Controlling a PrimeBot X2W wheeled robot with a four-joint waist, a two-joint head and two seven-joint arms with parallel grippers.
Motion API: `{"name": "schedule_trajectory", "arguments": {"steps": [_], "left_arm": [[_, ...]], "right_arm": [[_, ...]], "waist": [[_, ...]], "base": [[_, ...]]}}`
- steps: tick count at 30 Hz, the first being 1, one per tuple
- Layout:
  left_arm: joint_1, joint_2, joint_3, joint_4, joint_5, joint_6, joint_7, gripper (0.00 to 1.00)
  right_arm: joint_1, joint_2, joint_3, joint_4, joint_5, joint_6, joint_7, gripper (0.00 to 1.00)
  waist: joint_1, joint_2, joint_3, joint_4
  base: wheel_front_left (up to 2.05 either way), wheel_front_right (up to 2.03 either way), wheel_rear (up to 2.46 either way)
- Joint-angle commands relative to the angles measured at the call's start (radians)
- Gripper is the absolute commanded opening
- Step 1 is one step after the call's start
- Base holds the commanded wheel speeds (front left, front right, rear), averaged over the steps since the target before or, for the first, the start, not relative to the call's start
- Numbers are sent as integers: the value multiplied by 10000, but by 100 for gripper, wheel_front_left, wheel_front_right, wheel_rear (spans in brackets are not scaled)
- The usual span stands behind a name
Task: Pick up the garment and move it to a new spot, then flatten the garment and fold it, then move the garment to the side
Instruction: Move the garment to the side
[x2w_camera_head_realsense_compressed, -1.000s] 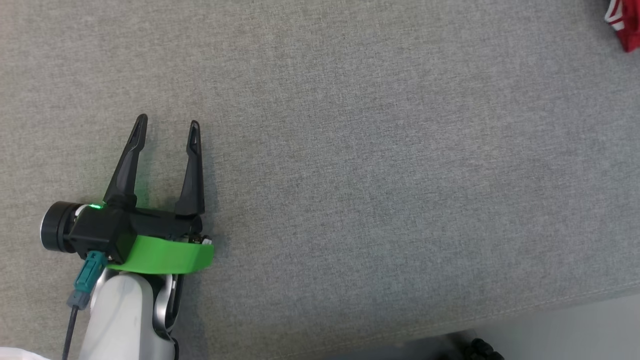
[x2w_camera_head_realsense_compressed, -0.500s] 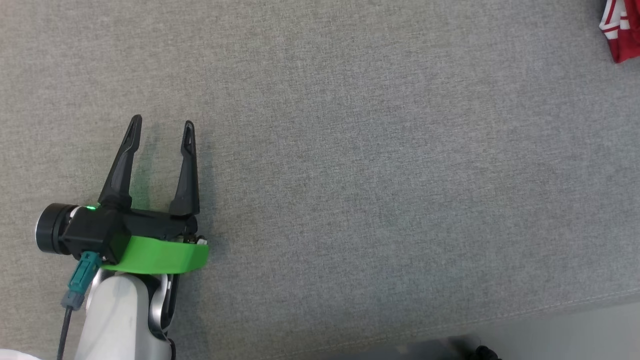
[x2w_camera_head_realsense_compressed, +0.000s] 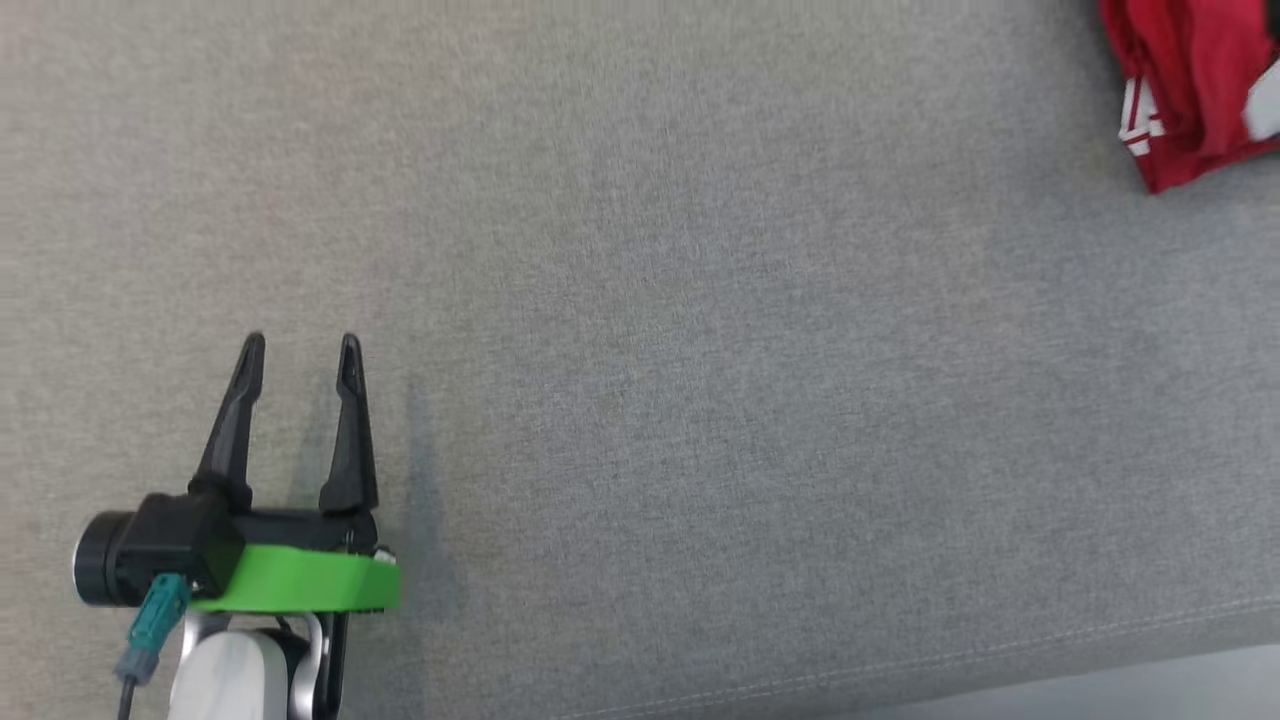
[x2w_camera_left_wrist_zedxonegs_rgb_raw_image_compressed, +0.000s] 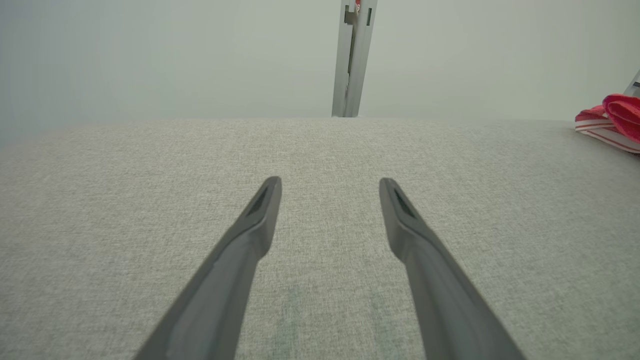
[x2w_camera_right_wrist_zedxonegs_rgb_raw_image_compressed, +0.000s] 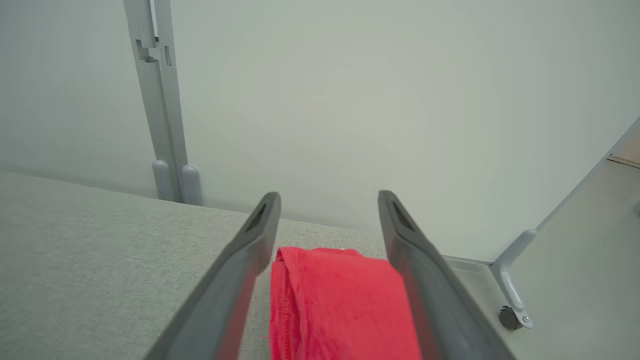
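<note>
Since a second ago the head camera has swung, bringing more of the red garment (x2w_camera_head_realsense_compressed: 1190, 90) into its upper right corner. The left gripper (x2w_camera_head_realsense_compressed: 300, 342) is spread and empty over the bare grey surface (x2w_camera_head_realsense_compressed: 700, 350), with wide open room around it. The right gripper (x2w_camera_right_wrist_zedxonegs_rgb_raw_image_compressed: 327, 195) is spread too, its fingers just above the bunched garment without pinching it, near the surface's far edge.

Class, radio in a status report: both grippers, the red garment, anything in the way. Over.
Left gripper open, empty. Right gripper open, red garment beneath its fingers, unclamped. Grey surface around it.
</note>
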Motion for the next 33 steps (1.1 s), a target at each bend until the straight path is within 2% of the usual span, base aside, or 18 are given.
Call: {"name": "schedule_trajectory", "arguments": {"steps": [1,5,18,26,33], "left_arm": [[276,1,57,53,-10,26,-26,100],[775,-16,194,138,-86,31,-27,100],[2101,-41,840,286,-270,30,-27,100],[2433,-48,936,404,-308,-3,-27,100],[2376,-24,845,567,-275,-43,-26,100]], "right_arm": [[511,154,15,-198,123,-21,-75,100],[1500,619,-223,-895,271,-21,-115,100],[5659,1886,-1797,-3433,-614,-21,-116,100],[8070,2700,-2925,-4636,-1180,-19,-117,100],[9533,3369,-3516,-5695,-1685,-18,52,100]], "waist": [[0,0,-1011,223],[0,0,-1680,281],[0,0,-3360,163],[0,0,-3971,194],[0,0,-4258,341]], "base": [[0,0,0],[0,0,0],[0,0,0],[0,0,0],[0,0,0]]}}
